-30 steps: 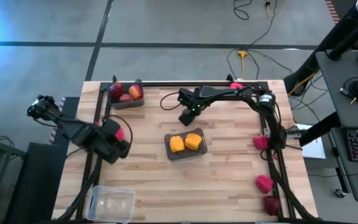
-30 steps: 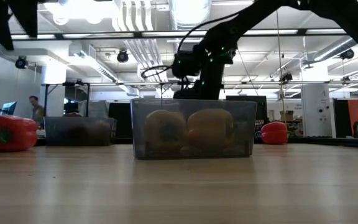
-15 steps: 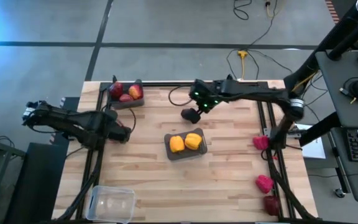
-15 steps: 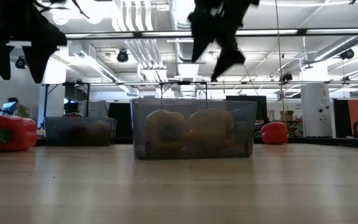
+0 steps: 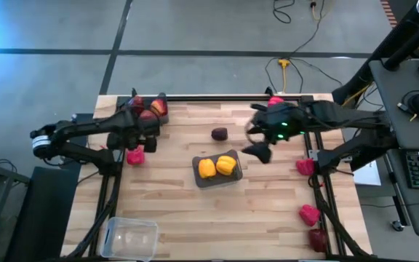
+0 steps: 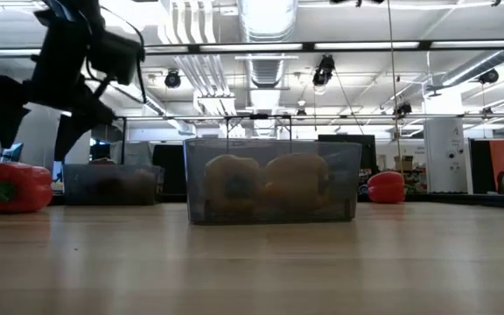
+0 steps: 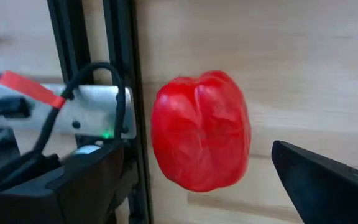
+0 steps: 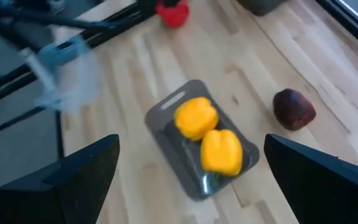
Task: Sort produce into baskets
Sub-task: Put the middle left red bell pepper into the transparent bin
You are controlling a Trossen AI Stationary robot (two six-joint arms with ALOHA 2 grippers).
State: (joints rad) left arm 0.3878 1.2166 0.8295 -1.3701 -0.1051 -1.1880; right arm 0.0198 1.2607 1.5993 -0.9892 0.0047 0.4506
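A bright red bell pepper (image 5: 134, 155) lies on the table by the left rail. My left gripper (image 5: 140, 138) hangs open just above it, pointing down; in the left wrist view the pepper (image 7: 201, 129) shows between the spread fingers, untouched. My right gripper (image 5: 260, 151) hovers open, high above the table right of the middle. Two yellow peppers sit in the dark grey basket (image 5: 233, 177) at the centre. A dark-red apple (image 5: 220, 134) rests on the wood beyond it. Apples fill a second grey basket (image 5: 142, 121) at the far left. A clear basket (image 5: 131, 237) stands near left.
More red peppers (image 5: 305, 166) (image 5: 309, 214) and a dark-red piece (image 5: 318, 237) lie along the right rail, another red one (image 5: 276, 100) at the far edge. Black frame rails (image 5: 115, 182) run down both sides. Bare wood lies between the centre basket and the near edge.
My left gripper has swung toward the far edge and come down over the red pepper, turning as it went. My right gripper has risen and drawn back toward the right edge; the dark-red apple it stood over now lies uncovered on the table.
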